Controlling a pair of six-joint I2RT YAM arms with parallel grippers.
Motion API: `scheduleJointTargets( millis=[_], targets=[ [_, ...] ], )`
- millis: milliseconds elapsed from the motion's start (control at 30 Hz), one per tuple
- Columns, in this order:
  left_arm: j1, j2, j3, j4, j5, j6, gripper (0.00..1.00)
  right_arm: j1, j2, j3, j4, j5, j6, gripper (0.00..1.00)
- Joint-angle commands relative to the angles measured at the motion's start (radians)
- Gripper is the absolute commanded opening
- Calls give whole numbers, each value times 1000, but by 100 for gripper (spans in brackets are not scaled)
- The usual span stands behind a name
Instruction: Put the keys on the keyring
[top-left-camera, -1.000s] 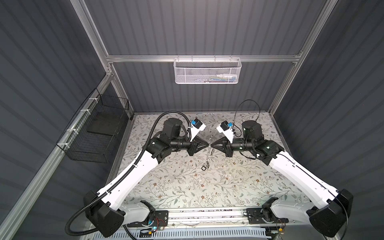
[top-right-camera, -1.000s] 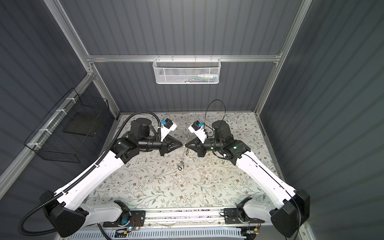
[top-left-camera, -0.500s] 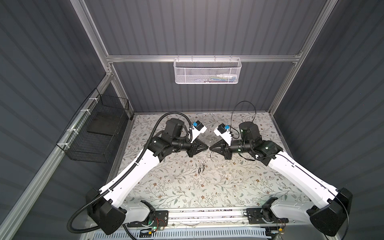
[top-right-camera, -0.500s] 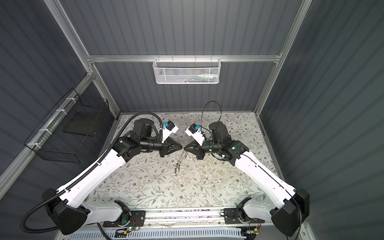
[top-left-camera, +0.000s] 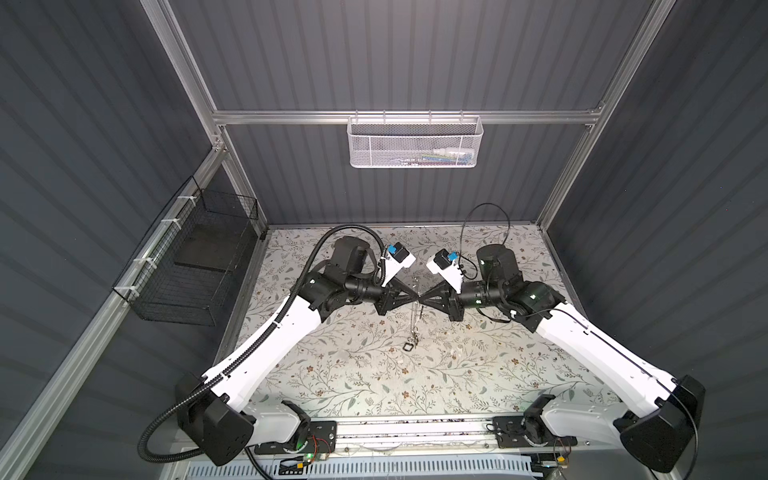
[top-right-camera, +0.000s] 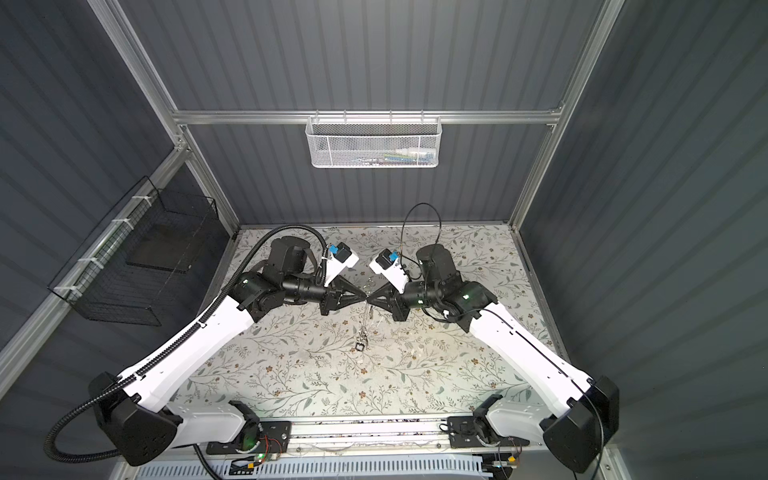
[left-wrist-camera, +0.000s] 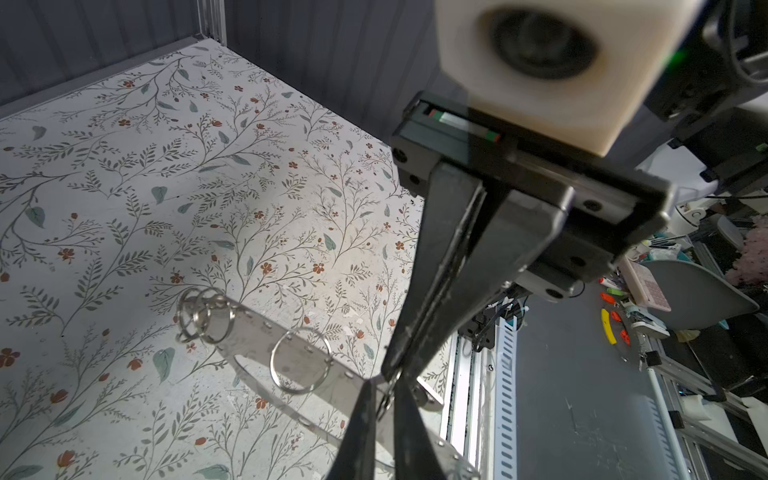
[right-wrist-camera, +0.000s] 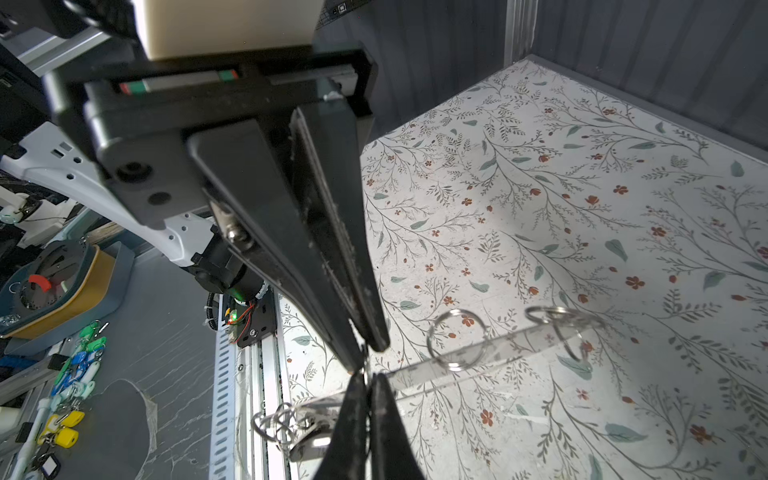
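**Both claws pinched on one spot of the keyring, plate hanging**

- Position: my left claw (top-left-camera: 414, 297) and right claw (top-left-camera: 424, 300) meet tip to tip over mid-counter (top-left-camera: 332, 374), seen in both top views. The keyring (top-left-camera: 413, 322) hangs from that meeting point, edge-on to the top cameras.
- Wrist views: the grey plate runs out to either side of the pinch, with split rings (left-wrist-camera: 203, 316) along its rim. I cannot tell whether its near end touches the counter.
- Right claw: fingers together, clamped on the keyring's rim.
- Left claw: fingers (left-wrist-camera: 361, 432) together on the same short stretch of rim, with a thin wire showing between them. I cannot tell whether they bite plate edge or a split ring.
- One small dark key (top-left-camera: 409, 345) sits at the plate's near end among bunched rings. I cannot see whether it is threaded on, and I cannot find the other keys on the counter.

Risks as I judge them:
- Two thin pinches carry the whole plate, so if either slips, the plate may swing or drop.
- The claw tips are touching, so any sideways correction could knock one grip loose.
- If I pry a split ring, the wire may spring shut or pop out of the fingers.
- A half-threaded key could shake off.
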Motion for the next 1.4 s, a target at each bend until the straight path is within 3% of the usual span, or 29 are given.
scheduleJointTargets(
  millis=[0, 1067, 1233, 1367],
  targets=[
    [-7, 4, 19, 7, 96, 24, 10, 13, -15, 35, 44, -48, 1, 5],
    [-6, -6, 7, -28, 143, 60, 9, -18, -48, -3, 135, -103, 38, 5],
    [-6, -4, -3, 30, 147, 22, 0, -16, -30, 7, 129, -124, 42, 6],
    [-5, -4, -14, 68, 154, 0, 0, -16, -40, -4, 140, -112, 48, 10]
  ],
)
